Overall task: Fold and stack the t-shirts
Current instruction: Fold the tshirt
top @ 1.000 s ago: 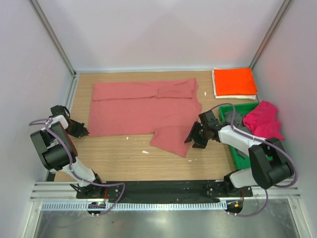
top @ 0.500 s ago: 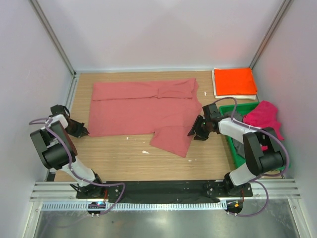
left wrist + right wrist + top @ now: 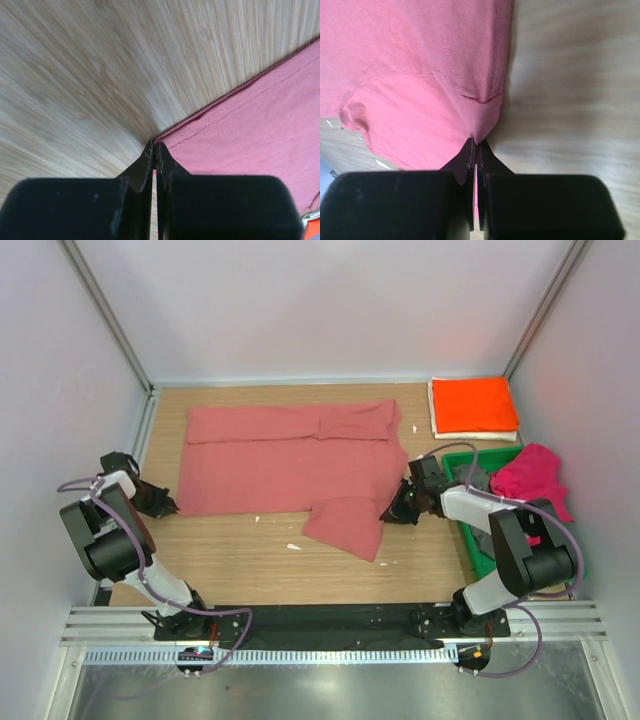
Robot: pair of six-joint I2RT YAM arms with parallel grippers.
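A salmon-red t-shirt [image 3: 290,458] lies spread on the wooden table, its lower right sleeve folded toward the front. My left gripper [image 3: 172,506] is shut on the shirt's lower left corner [image 3: 162,142]. At the right, my right gripper [image 3: 390,512] is shut on the shirt's edge [image 3: 479,135], where the cloth puckers into the jaws. A folded orange t-shirt [image 3: 474,403] lies on a white one [image 3: 436,428] at the back right. A magenta t-shirt [image 3: 534,481] and a dark grey one [image 3: 474,480] sit in the green tray [image 3: 456,461].
White walls and metal posts close in the table on three sides. Small white scraps [image 3: 293,546] lie on the wood in front of the shirt. The arm bases stand on a black rail [image 3: 320,620] at the near edge.
The right gripper moved back and slightly left to the shirt's right edge, then closed on the cloth. The left gripper has stayed shut on its corner.
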